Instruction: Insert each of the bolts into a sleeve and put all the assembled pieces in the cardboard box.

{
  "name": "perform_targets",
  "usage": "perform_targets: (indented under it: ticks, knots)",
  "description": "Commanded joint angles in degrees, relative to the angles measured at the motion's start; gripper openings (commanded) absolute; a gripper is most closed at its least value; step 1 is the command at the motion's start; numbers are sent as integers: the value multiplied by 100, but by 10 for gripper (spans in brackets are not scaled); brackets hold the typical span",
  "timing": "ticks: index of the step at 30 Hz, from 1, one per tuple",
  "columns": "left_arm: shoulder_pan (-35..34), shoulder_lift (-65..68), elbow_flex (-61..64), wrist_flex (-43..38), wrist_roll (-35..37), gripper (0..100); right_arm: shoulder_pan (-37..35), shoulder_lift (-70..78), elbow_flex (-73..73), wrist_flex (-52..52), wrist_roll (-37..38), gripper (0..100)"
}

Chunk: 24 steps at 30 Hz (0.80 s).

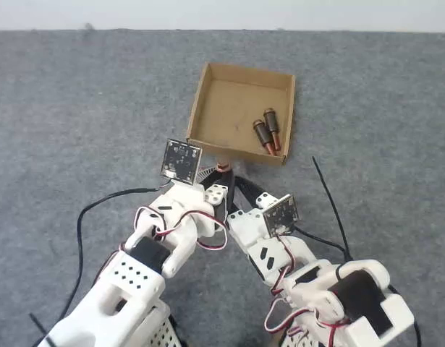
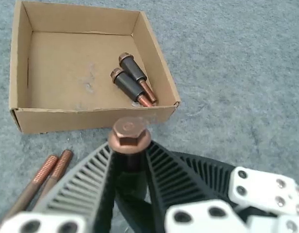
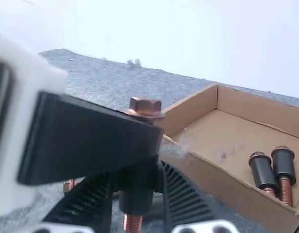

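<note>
– Left gripper [image 2: 130,156] is pinched onto the black sleeve [image 2: 130,167] just under the copper bolt head [image 2: 129,135], isn't it?
– Looks so: its ribbed fingers [image 2: 98,179] press in from both sides. Right gripper [image 3: 137,194] is closed on the same sleeve lower down. The piece hangs head-up between the two arms, above the bench [image 1: 77,108] and just near of the cardboard box [image 1: 198,101].
– How will it handle?
– Stiff metal, small, probably light for these arms. I'd guess the sleeve is smooth, so it could twist or slide in the pads. And the bolt is only slipped in; tip it head-down and it may drop out.
– So where to hold?
– On the sleeve, high up, with the head flange resting on the fingers. One gripper should be enough for the short carry over the near wall.
– What do the views add?
– Right wrist view shows the thread [image 3: 132,223] poking out beneath the sleeve, so the bolt seems fully through; from the left wrist the head hides that. Left wrist view shows two bare bolts [image 2: 40,174] on the bench outside the box's near wall, not yet sleeved. High view places two finished pieces [image 1: 268,131] in the box's right near corner.
</note>
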State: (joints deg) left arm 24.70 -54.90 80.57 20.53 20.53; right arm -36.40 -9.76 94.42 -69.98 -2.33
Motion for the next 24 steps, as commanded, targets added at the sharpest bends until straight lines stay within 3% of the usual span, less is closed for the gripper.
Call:
perform_targets:
  ticks: [1,4,18,24]
  knots:
    - [-105,44,189,44,0,220,22,-295,123,-66,-9,6]
    - [-273,44,198,53,0,299,57,-295,123,-66,-9,6]
    - [-255,35,101,62,9,254,136,-303,123,-75,-9,6]
    - [-264,-211,-145,62,580,254,136,-303,105,-57,-9,6]
